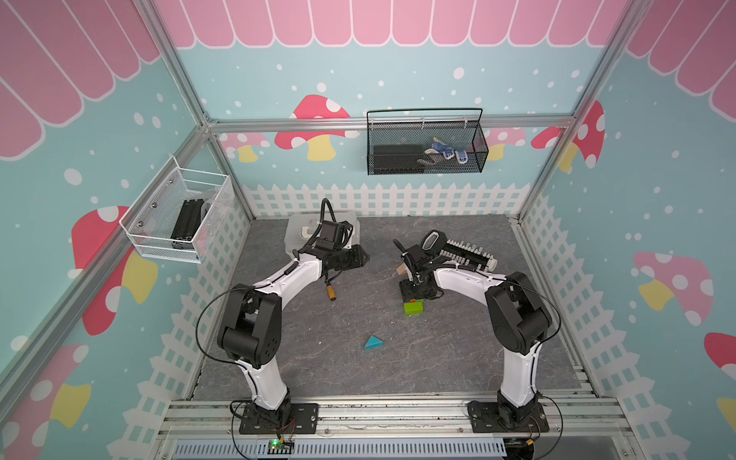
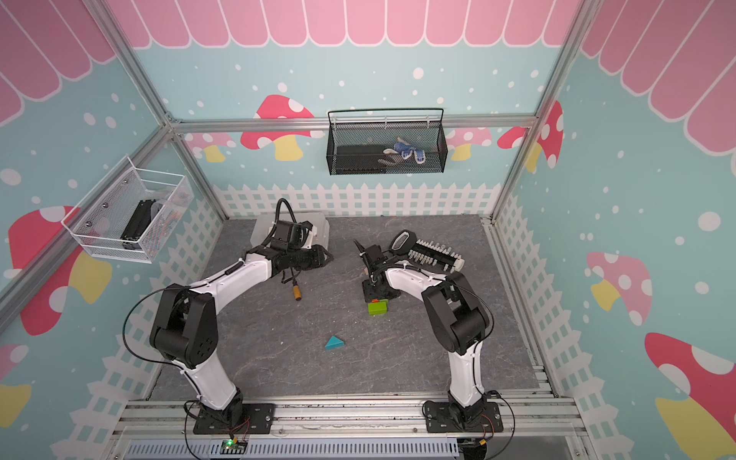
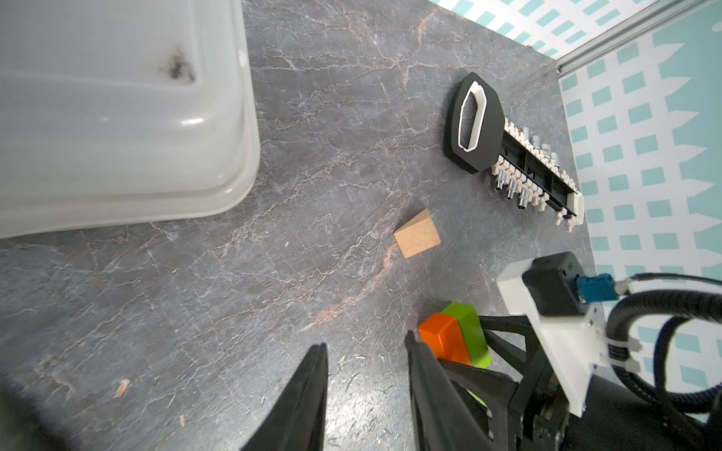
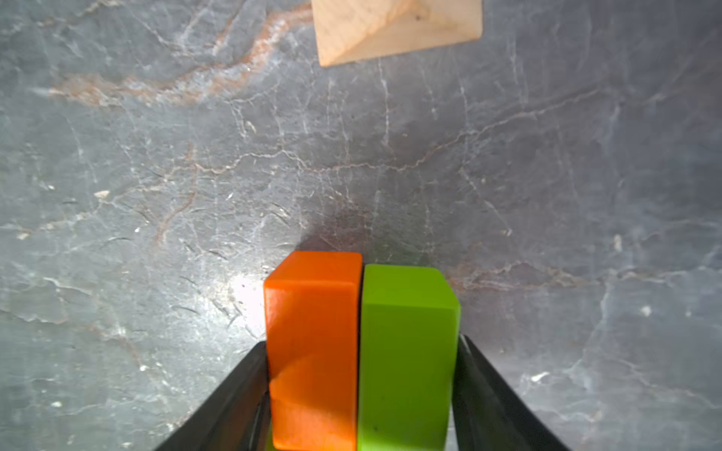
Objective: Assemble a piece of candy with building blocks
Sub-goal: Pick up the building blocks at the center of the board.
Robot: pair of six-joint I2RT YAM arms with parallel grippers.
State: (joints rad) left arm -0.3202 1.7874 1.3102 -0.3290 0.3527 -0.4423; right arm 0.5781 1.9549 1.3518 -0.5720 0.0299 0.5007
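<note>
An orange block [image 4: 312,343] and a lime-green block [image 4: 406,351] stand side by side, touching, between the fingers of my right gripper [image 4: 363,339], which presses on their outer faces. In both top views the green block [image 1: 413,308] [image 2: 377,307] shows just in front of that gripper [image 1: 412,296]. The tan triangular prism [image 4: 394,27] [image 3: 416,238] lies a short way beyond the pair. Alone near the table's middle front lies the teal prism [image 1: 373,343] [image 2: 333,342]. My left gripper [image 3: 365,345] [image 1: 360,259] hovers open to the left, with nothing between its fingers.
A translucent plastic box [image 3: 117,117] sits at the back left under the left arm. A black bit holder [image 1: 464,253] [image 3: 508,156] lies at the back right. The yellow-handled screwdriver [image 1: 331,290] rests beside the left arm. Two wire baskets [image 1: 428,143] [image 1: 179,215] hang on the walls.
</note>
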